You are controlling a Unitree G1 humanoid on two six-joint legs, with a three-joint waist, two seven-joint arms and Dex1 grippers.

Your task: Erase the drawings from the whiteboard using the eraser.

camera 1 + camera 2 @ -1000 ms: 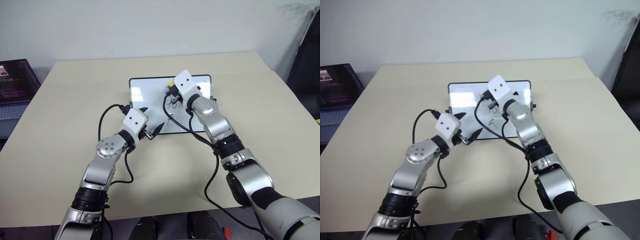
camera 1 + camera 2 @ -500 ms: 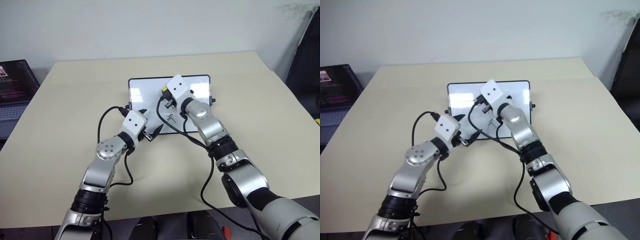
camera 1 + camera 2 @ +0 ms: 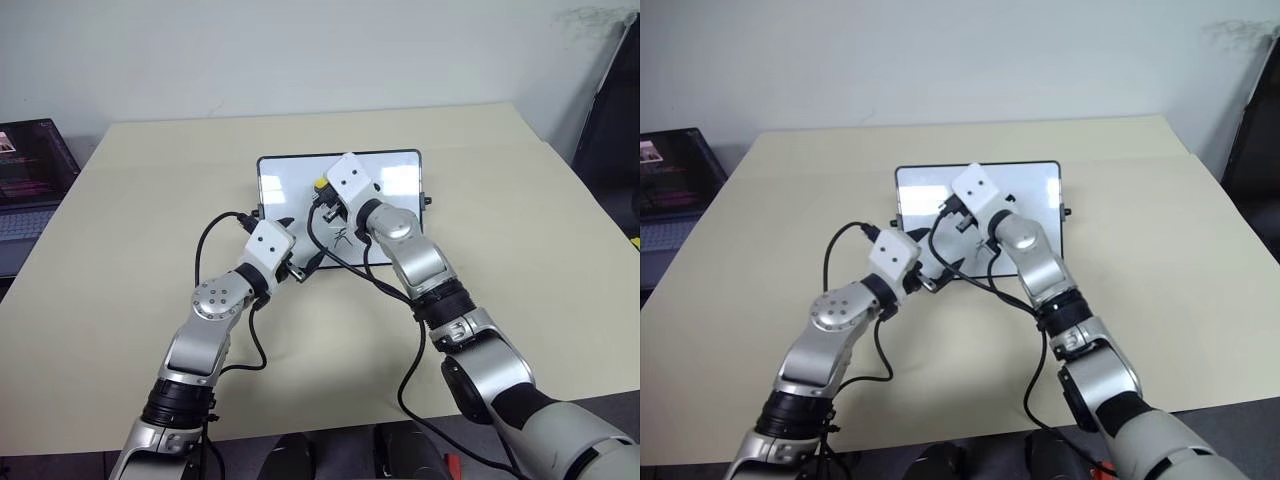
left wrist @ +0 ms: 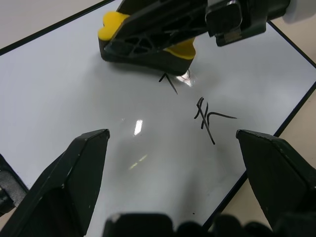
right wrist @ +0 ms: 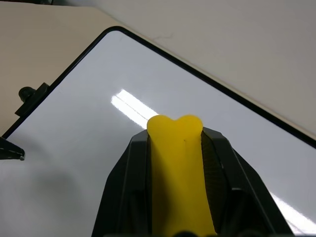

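The right claw (image 4: pixel 163 34) is clamped on the yellow eraser (image 5: pixel 178 173), which sits squeezed between its black fingers (image 5: pixel 126 192) and is pressed down on the whiteboard (image 3: pixel 285 185). The left wrist view shows two of the drawings (image 4: pixel 210 118) on the board, one scribble just under the eraser's edge and another lying between the spread tips of the left claw (image 4: pixel 173 163), whose fingers (image 4: pixel 74 173) stand wide apart with nothing between them. The right wrist view shows bare white board ahead of the eraser and a black side knob (image 5: pixel 30 96). From the head views, the left claw hovers at the board's near edge, just beside the right claw, over the whiteboard.
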